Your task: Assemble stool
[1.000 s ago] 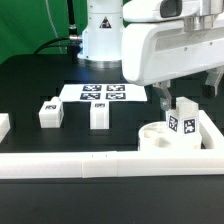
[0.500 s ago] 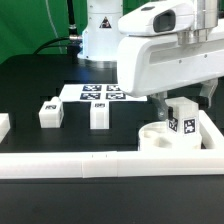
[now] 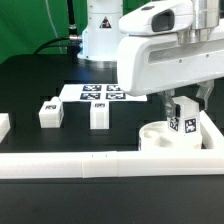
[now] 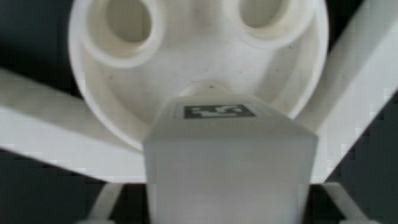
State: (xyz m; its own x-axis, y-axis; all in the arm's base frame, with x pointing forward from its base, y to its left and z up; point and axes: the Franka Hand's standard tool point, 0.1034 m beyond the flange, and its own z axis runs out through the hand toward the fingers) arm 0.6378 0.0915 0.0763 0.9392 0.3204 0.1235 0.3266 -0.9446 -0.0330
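The stool's round white seat lies at the exterior view's right, in the corner of the border rails. One tagged leg stands upright on it. My gripper has come down over this leg, one finger on each side. In the wrist view the leg fills the middle, with the seat and two of its sockets beyond it. My gripper straddles the leg, and its fingers are pressed against the leg's sides. Two more legs rest on the black table.
The marker board lies flat behind the loose legs, near the robot's base. A long white border rail runs along the front, and another meets it at the right. A white piece sits at the left edge.
My gripper has moved down slightly around the standing leg. Its fingers have closed on the leg's sides. The parts have not moved.
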